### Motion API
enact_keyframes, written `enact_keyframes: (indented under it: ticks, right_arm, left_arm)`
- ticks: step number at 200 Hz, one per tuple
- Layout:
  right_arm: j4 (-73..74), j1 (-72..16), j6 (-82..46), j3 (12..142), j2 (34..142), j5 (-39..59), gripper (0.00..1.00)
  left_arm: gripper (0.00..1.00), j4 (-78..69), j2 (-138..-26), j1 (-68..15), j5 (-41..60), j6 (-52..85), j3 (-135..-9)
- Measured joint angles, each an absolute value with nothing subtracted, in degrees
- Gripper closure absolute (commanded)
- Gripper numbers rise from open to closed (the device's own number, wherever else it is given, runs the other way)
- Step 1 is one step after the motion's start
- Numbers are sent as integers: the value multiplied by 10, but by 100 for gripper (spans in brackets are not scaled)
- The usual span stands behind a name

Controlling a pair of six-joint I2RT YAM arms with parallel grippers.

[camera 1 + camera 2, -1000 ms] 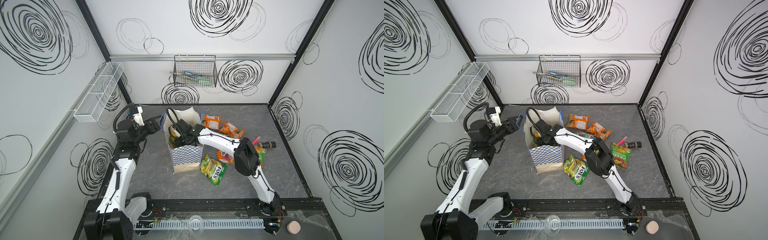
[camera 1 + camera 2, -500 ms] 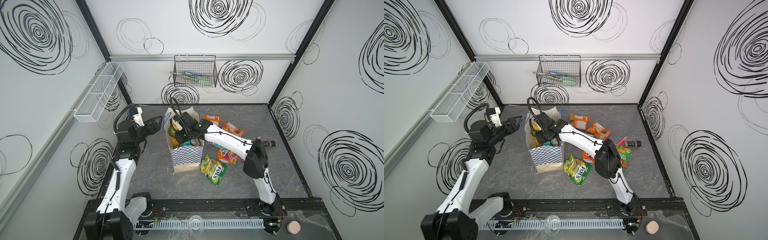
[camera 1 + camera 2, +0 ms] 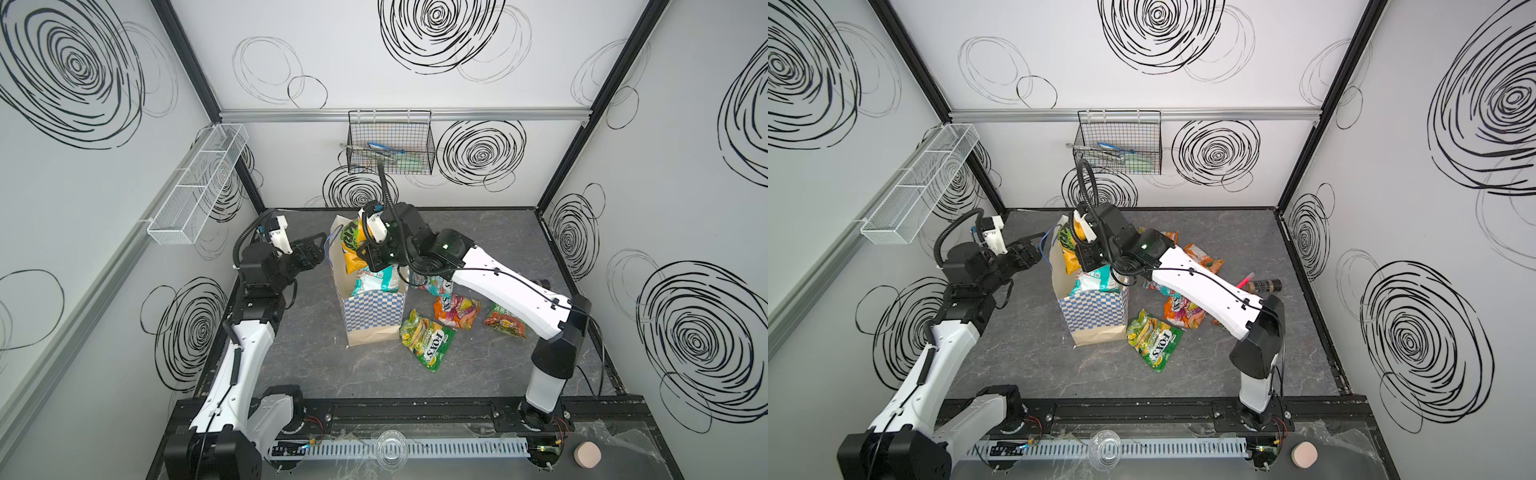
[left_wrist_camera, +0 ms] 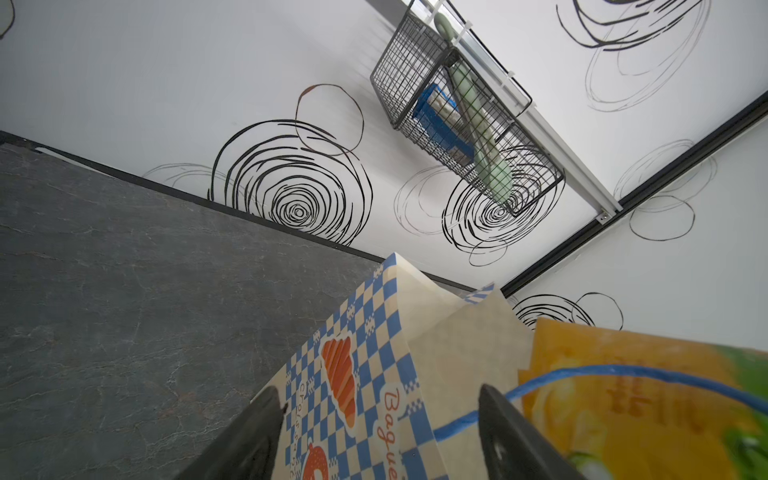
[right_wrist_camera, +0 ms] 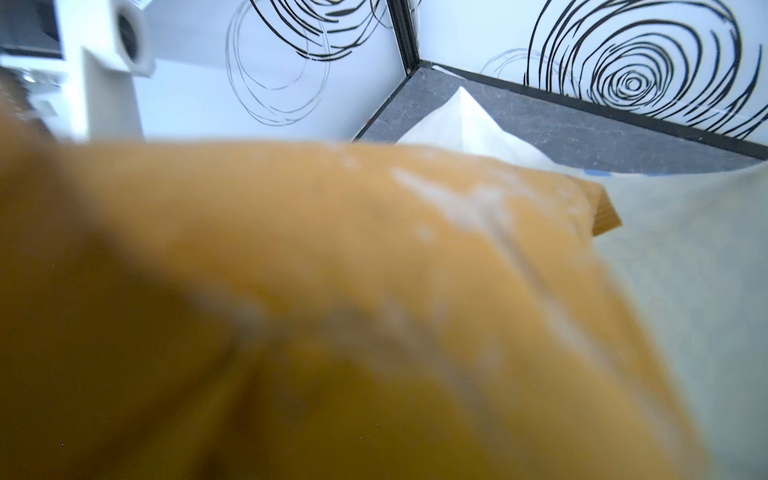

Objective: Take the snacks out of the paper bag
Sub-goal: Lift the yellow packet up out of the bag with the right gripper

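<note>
Right hand (image 3: 362, 258) pinching yellow-gold packet (image 3: 352, 257) at paper bag (image 3: 374, 311) mouth, left hand (image 4: 378, 395) spread astride bag's rim, loose packets (image 3: 426, 343) on worktop (image 3: 311, 365) beside it

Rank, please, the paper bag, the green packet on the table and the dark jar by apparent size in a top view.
1. paper bag
2. green packet
3. dark jar
The bag's top is nearer the camera, but the order is clear.
</note>
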State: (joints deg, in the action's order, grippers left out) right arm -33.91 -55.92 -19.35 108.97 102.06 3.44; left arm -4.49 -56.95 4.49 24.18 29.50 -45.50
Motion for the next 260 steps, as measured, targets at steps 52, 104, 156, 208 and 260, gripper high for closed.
enact_keyframes:
  ticks: [52,104,156,208,260]
  right_arm:
    - [-293,-560,-188,1044,958,29,100]
    - [-271,-560,-172,1058,956,21,100]
    - [-276,-560,-153,1164,973,20,100]
    - [-290,-559,-130,1251,981,8,100]
    - [-315,-549,-98,1268,974,-24,100]
  left_arm:
    - [20,-4,-558,36,207,285,-490]
    - [17,17,-512,26,198,288,-550]
    - [5,46,-495,-57,189,283,-605]
    - [3,55,-476,-145,186,264,-652]
    - [4,29,-469,-234,240,253,-653]
